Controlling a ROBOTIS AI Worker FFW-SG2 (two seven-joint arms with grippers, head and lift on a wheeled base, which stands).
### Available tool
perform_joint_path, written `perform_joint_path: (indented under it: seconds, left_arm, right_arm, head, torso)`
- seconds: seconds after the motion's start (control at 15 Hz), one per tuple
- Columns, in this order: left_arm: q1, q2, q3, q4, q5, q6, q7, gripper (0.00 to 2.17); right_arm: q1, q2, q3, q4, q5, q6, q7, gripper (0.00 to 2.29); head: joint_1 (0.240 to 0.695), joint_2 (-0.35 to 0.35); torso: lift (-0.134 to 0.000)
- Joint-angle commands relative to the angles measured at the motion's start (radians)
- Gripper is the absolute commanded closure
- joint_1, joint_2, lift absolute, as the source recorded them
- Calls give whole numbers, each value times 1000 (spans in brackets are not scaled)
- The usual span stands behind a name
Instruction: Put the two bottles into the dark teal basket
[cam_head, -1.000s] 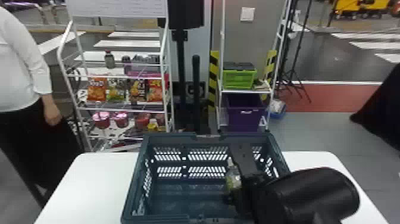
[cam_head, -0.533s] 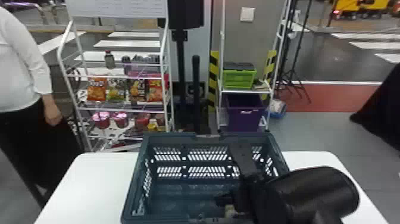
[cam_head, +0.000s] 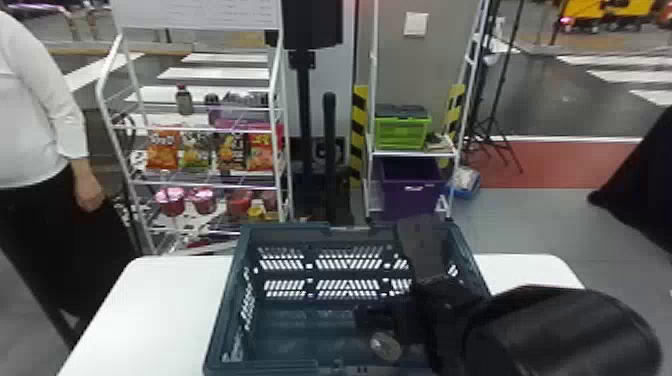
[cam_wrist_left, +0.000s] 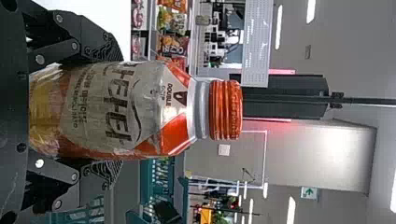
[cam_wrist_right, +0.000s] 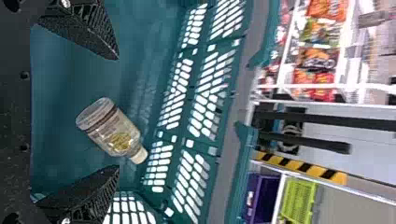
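While the orange bottle (cam_wrist_left: 161, 109) is gripped upright by the left tool (cam_wrist_left: 109, 112), nothing is clasped by the right tool (cam_head: 395, 315), its fingers spread wide. Below it, the clear bottle (cam_wrist_right: 116, 133) is seen tilted inside the basket (cam_head: 227, 310); whether the basket's floor is touched cannot be told. The basket is carried by the desk (cam_head: 150, 305), beneath the right tool and to the left tool's right.
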Motion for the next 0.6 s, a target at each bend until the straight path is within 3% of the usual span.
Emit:
perform_joint_path:
  seconds: [0.0,0.2,0.4,0.53]
  left_arm:
    - [-3,3,2,-3,-3,0,0,2148]
    - [-8,8,4,-10,-1,6,0,2148]
    - [-21,9,2,-16,0,21,0,2148]
    - [-32,9,2,-26,0,55,0,2148]
  right_arm:
    - [109,-31,-6,-157,8,-42,0,39]
    - [329,-126,-66,-324,14,-266,2,39]
    - [536,-173,-146,-425,12,-499,14,36]
    - [706,-195,-202,-441,12,-778,32,36]
  head:
    - [499,0]
    - [499,0]
    - [499,0]
    - [499,0]
  torso:
    - [0]
    - [0]
    - [0]
    - [0]
